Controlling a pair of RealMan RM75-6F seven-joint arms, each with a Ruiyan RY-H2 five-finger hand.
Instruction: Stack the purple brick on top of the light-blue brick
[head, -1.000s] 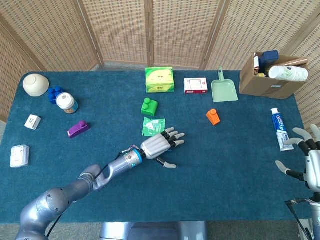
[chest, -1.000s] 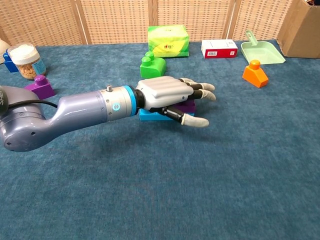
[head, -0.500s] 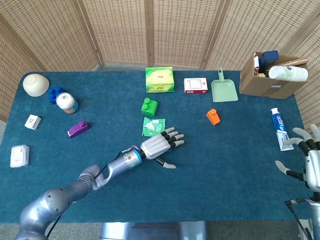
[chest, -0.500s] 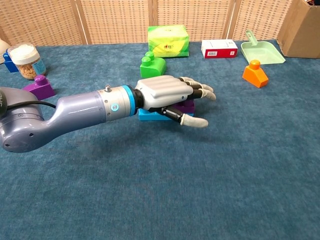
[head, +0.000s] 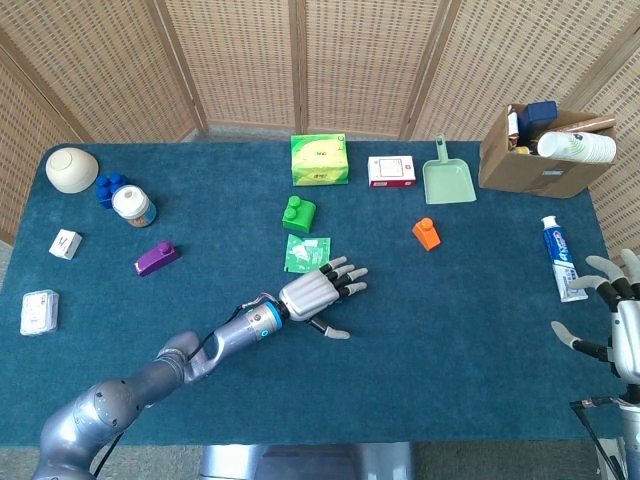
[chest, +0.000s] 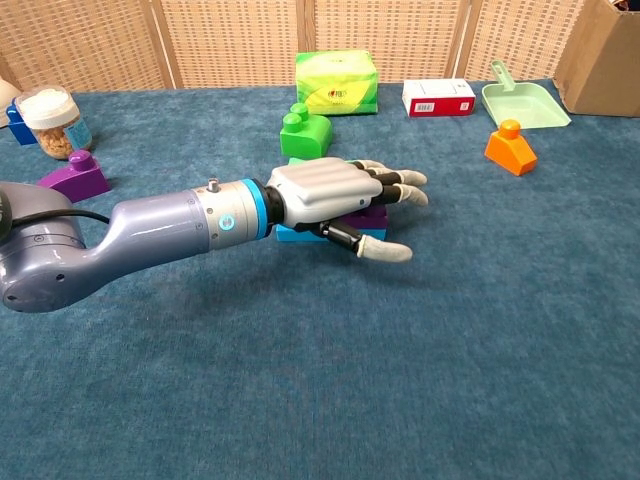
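Chest view: my left hand (chest: 325, 195) lies flat, fingers spread, over purple brick (chest: 375, 213) and light-blue brick (chest: 297, 233) at table centre; whether purple sits on blue, I cannot tell. Head view: right hand (head: 612, 310) at right edge, fingers apart, holding nothing. Second purple brick (head: 157, 258) far left.

Purple brick (chest: 375, 213) sits atop light-blue brick (chest: 295, 233), mid-table, mostly hidden.
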